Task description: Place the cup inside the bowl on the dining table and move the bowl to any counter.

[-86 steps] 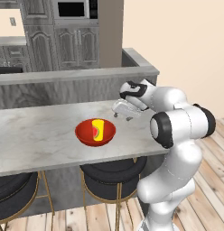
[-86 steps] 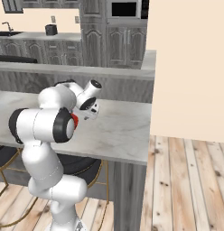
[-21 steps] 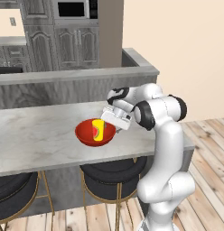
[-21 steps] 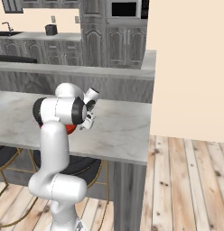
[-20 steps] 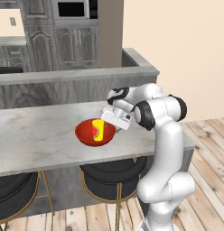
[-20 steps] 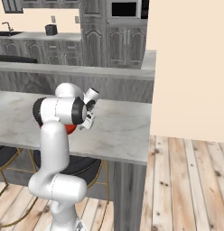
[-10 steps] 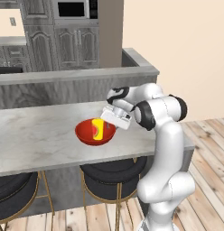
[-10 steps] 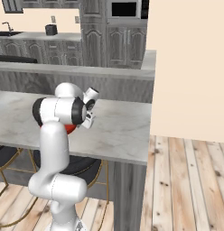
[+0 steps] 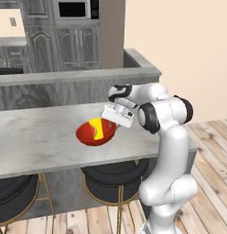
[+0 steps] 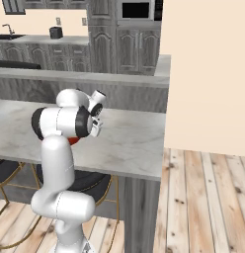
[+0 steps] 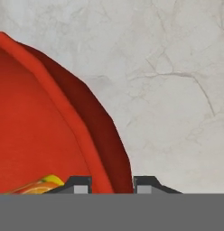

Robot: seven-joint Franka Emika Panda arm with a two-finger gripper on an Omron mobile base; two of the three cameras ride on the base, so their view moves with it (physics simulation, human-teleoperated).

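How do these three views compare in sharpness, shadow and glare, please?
Left base view: crisp, evenly lit, a soft sheen on the bowl holding the cup, a faint shadow under it on the dining table. Right base view: equally flat light, no glare. Hand view: close and slightly soft, the bowl's outer wall darker, the gripper straddling its rim.

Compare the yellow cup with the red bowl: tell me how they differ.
Colour: the cup is yellow with a red patch; the bowl is glossy red all over.
Size and shape: the cup is a small cylinder; the bowl is wide and shallow.
Place: the cup lies tilted inside the bowl; the bowl sits on the dining table, its rim between the fingertips of the gripper.
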